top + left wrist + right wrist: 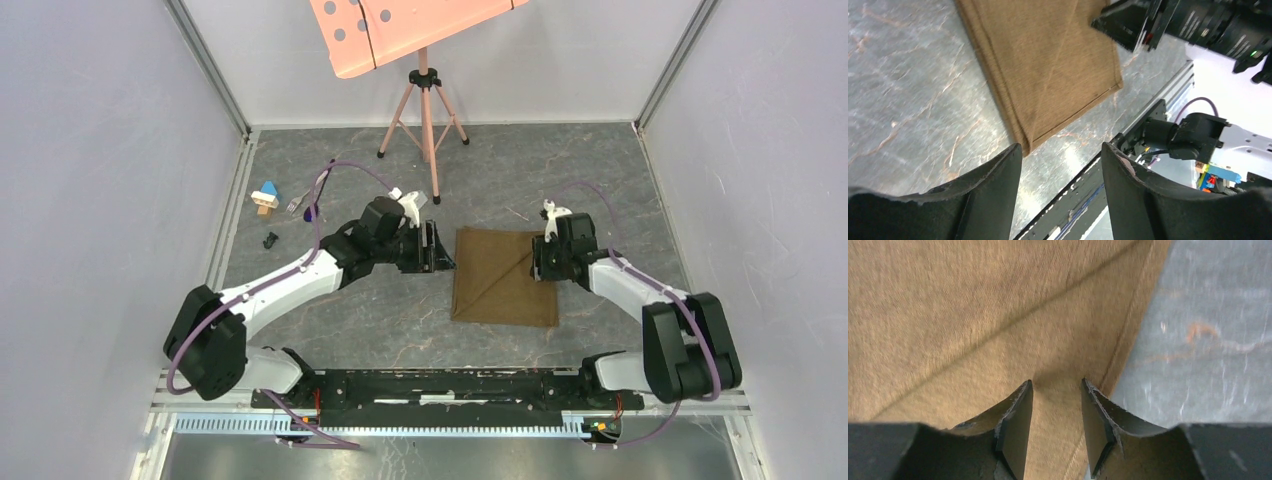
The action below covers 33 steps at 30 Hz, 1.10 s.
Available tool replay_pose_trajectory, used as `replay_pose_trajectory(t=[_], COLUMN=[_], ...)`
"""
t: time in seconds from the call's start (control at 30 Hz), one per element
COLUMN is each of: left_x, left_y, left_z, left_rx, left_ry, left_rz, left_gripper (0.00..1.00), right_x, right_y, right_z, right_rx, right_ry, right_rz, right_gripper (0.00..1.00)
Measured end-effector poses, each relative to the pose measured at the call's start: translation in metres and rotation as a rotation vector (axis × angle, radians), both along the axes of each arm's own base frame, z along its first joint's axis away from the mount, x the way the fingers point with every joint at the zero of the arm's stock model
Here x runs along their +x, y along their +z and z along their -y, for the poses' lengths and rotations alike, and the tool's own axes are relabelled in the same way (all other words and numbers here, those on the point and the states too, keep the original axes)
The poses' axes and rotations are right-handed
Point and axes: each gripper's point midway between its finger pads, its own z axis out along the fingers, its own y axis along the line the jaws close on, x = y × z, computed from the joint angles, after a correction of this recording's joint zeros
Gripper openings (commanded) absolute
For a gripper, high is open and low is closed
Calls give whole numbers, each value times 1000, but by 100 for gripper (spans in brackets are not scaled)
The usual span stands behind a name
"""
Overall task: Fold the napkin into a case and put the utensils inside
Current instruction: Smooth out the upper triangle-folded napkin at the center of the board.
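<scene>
The olive-brown napkin (505,275) lies flat as a square on the table right of centre, with a diagonal line across it. My left gripper (440,248) is open and empty just off the napkin's far left corner; its wrist view shows its fingers (998,180) apart over bare table beside the napkin (1048,65). My right gripper (537,255) hovers over the napkin's right edge, its jaws apart with cloth (973,315) below them and nothing held. The silver fork (296,205) and the purple spoon (312,212) lie at the far left.
A blue, white and tan toy block (265,195) and a tiny black piece (270,240) lie near the left wall. A pink music stand tripod (425,110) stands at the back. A black rail (450,385) runs along the near edge.
</scene>
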Motion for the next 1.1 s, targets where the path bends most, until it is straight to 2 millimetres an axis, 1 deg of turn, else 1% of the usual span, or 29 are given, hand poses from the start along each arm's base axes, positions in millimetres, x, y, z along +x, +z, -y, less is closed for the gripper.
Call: replay_pose_trajectory(t=[0.07, 0.13, 0.23, 0.3, 0.37, 0.43, 0.5, 0.53, 0.57, 0.63, 0.7, 0.73, 0.87, 0.97, 1.1], left_x=[-5, -8, -12, -10, -4, 6, 17, 25, 34, 54, 71, 77, 101, 113, 119], left_y=[-6, -10, -16, -18, -18, -22, -28, -31, -35, -42, -52, -57, -81, -96, -108], left_z=[-8, -16, -30, -41, -49, -56, -57, -55, -50, -40, -33, -33, -35, -40, -46], left_rx=[22, 37, 60, 76, 83, 90, 107, 122, 137, 163, 185, 198, 264, 314, 362], left_ry=[17, 37, 81, 123, 161, 192, 210, 216, 216, 209, 206, 204, 204, 197, 193], left_rz=[-6, -3, 4, 5, 1, -11, -29, -43, -55, -62, -68, -72, -88, -83, -92], left_gripper=[66, 66, 66, 63, 61, 59, 51, 47, 45, 45, 48, 48, 41, 37, 36], right_x=[12, 24, 40, 46, 46, 44, 43, 43, 43, 42, 38, 33, 10, 3, 1], right_y=[1, 0, 2, 5, 12, 21, 31, 37, 42, 49, 48, 45, 26, 21, 21], right_z=[-7, -18, -51, -72, -85, -86, -81, -81, -81, -86, -95, -100, -104, -105, -109], right_rx=[-5, -14, -24, -32, -41, -54, -64, -61, -52, -16, 33, 63, 114, 127, 148], right_ry=[19, 56, 156, 220, 257, 268, 261, 263, 263, 279, 307, 322, 360, 373, 387], right_rz=[20, 33, 57, 69, 89, 107, 128, 142, 154, 170, 167, 159, 91, 70, 72], right_gripper=[47, 47, 49, 53, 59, 64, 65, 64, 63, 61, 60, 60, 59, 58, 57])
